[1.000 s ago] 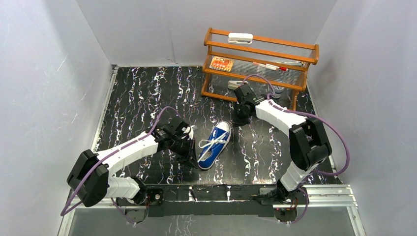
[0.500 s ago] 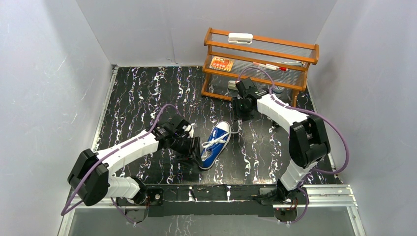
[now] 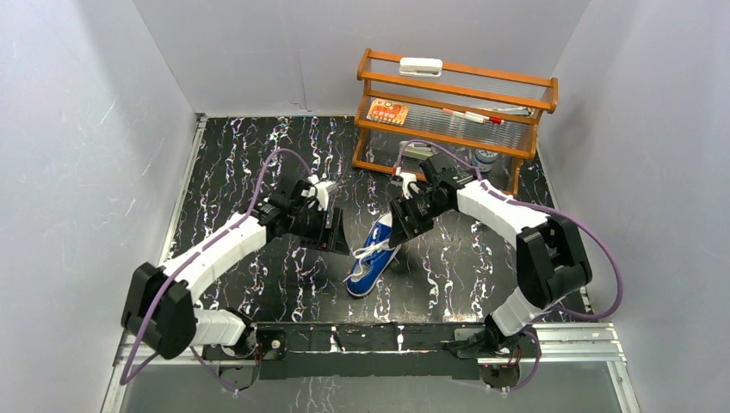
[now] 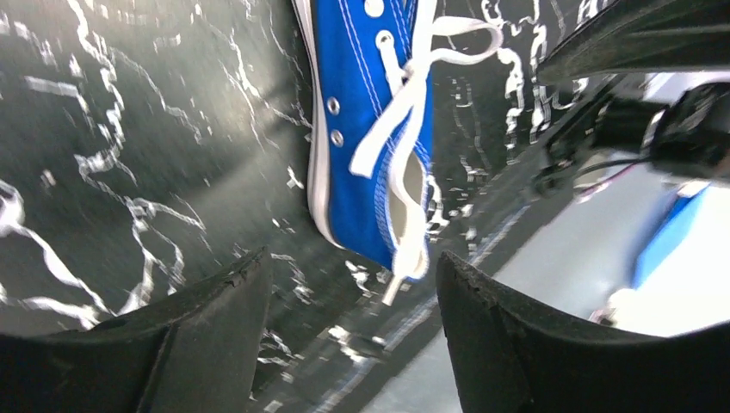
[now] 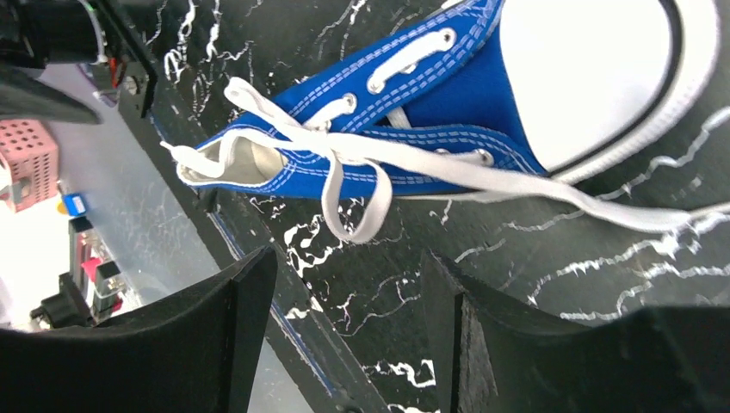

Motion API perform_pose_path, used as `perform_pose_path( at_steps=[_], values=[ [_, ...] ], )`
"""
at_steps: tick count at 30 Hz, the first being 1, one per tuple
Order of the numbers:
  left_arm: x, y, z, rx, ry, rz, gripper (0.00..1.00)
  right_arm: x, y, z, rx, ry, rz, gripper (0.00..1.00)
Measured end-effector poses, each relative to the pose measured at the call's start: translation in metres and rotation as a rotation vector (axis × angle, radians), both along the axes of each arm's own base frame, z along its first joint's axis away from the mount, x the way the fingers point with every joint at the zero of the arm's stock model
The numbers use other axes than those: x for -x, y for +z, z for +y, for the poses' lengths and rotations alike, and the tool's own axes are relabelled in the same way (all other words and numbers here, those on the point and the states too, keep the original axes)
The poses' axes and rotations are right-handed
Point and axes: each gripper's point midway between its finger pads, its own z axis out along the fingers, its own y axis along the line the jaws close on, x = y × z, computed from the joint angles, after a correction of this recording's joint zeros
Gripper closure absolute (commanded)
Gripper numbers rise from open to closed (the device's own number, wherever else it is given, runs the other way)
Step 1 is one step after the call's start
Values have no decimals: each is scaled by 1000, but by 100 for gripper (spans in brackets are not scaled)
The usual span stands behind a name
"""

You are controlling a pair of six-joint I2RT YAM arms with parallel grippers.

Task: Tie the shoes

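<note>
The blue sneaker [image 3: 368,270] lies on the black marbled table, heel toward the near edge. In the right wrist view its white toe cap [image 5: 585,77] shows. The white laces [image 5: 337,148] cross in a knot, one loop [image 5: 361,211] hangs over the side, and a long end [image 5: 603,206] trails on the table. My left gripper [image 3: 332,232] hovers just left of the shoe, open and holding nothing; a lace tip [image 4: 392,288] hangs beyond its fingers [image 4: 215,327]. My right gripper [image 3: 403,218] is over the toe end, open and holding nothing.
A wooden rack [image 3: 456,95] with a few small items stands at the back right, just behind my right arm. Grey walls close in the table on three sides. A metal rail [image 3: 370,331] runs along the near edge.
Both grippers went from shut to open. My right gripper swung from near the rack to the shoe's toe. My left gripper moved back and away from the heel side.
</note>
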Motion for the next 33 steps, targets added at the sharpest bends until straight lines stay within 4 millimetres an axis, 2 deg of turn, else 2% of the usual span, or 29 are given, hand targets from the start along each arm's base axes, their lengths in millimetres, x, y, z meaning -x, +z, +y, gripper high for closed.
perform_pose_path(
  at_steps=[5,8,10,12,14,21,26,30,33],
  values=[
    [-19,-19,-2,-27,-256,-212,31,0,-15,7,-22,57,38,35],
    [-26,-28,-2,-47,-415,-435,30,-3,-21,5,4,47,37,34],
    [-26,-35,2,-66,-491,-537,35,-5,-20,5,8,43,33,35],
    [-27,-41,3,-82,-564,-609,44,-8,-17,4,15,41,21,35],
    [-32,-44,-1,-93,-626,-663,47,-11,-15,2,35,43,3,35],
    [-35,-46,-22,-76,-771,-799,52,-14,-12,-8,91,32,-40,35],
    [-26,-55,-35,-45,-839,-799,52,-13,-12,-9,93,32,-39,35],
    [-22,-54,-41,-30,-863,-810,52,-13,-10,-8,88,33,-40,38],
    [-22,-55,-44,-18,-845,-821,56,-12,-8,-6,73,40,-35,39]
  ],
)
